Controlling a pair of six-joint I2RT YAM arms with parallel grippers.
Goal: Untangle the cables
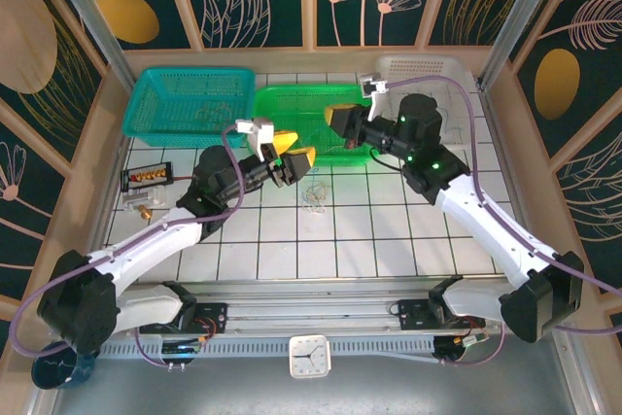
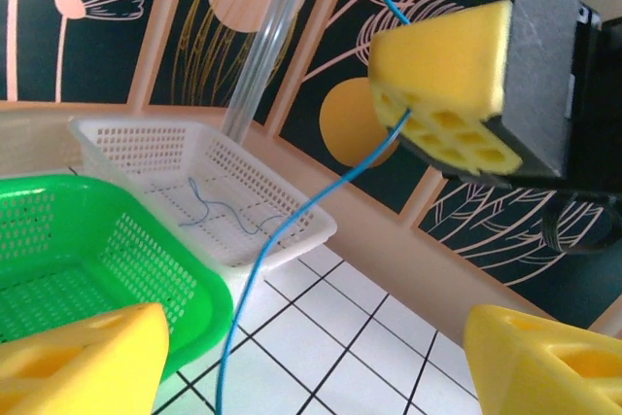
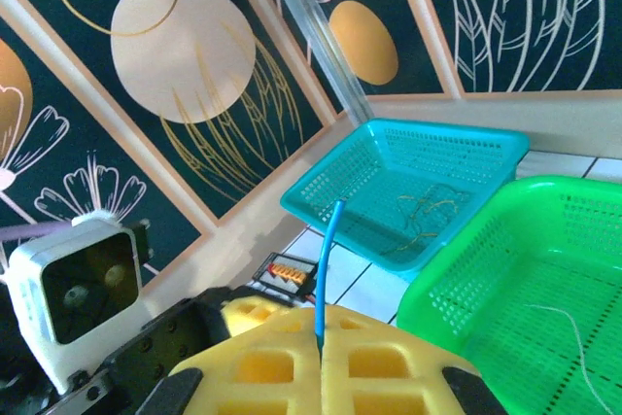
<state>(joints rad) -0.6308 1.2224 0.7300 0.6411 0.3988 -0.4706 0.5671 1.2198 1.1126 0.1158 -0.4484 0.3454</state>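
Floral wall panels close in your white-tiled bench [image 1: 292, 240], with a teal basket [image 1: 175, 104], a green basket [image 1: 301, 119] and a white basket [image 2: 292, 230] lined along its far edge. Your left pincer [image 1: 290, 155] stands wide open over the bench near the front wall of the green basket, its yellow pads well apart with nothing gripped. Your right pincer [image 3: 321, 362] is pressed tight on a blue cable [image 3: 330, 250], which rises from the seam between its pads. From the left wrist you see that cable hang down from those pads in a long curve. A small clump of pale cables [image 1: 313, 193] lies on the bench just beside the left pincer. Yellowish strands [image 3: 428, 211] lie in the teal basket, bluish strands [image 2: 228, 213] in the white one, and a pale strand [image 3: 575, 337] in the green one.
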